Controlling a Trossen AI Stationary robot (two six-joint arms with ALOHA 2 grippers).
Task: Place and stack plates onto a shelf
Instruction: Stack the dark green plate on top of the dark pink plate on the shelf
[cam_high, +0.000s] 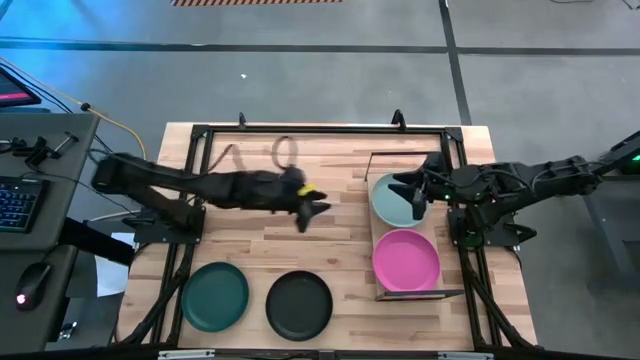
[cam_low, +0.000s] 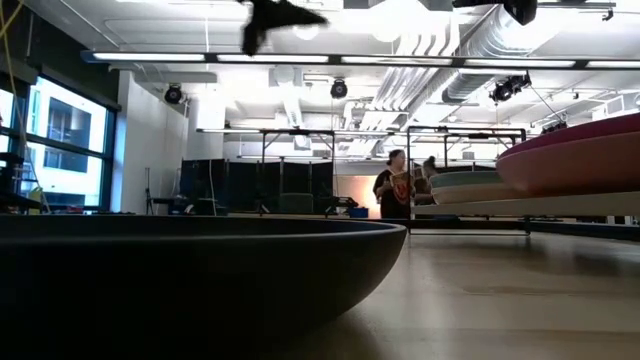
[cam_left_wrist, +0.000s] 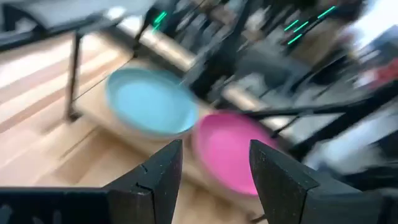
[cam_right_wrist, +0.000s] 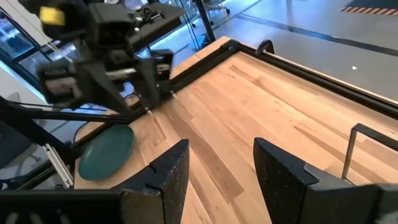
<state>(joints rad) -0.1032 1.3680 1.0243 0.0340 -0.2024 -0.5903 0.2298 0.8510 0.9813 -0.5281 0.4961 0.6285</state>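
Low view hides most behind the black plate (cam_low: 190, 270); left gripper (cam_left_wrist: 214, 168) and right gripper (cam_right_wrist: 221, 165) spread, empty.

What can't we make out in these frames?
- Round magenta plate and round pale teal plate on the light-wood shelf: left wrist view blurs them, so plates stacked beneath cannot be told.
- Low view: round black plate fills the foreground, hiding the round dark green plate.
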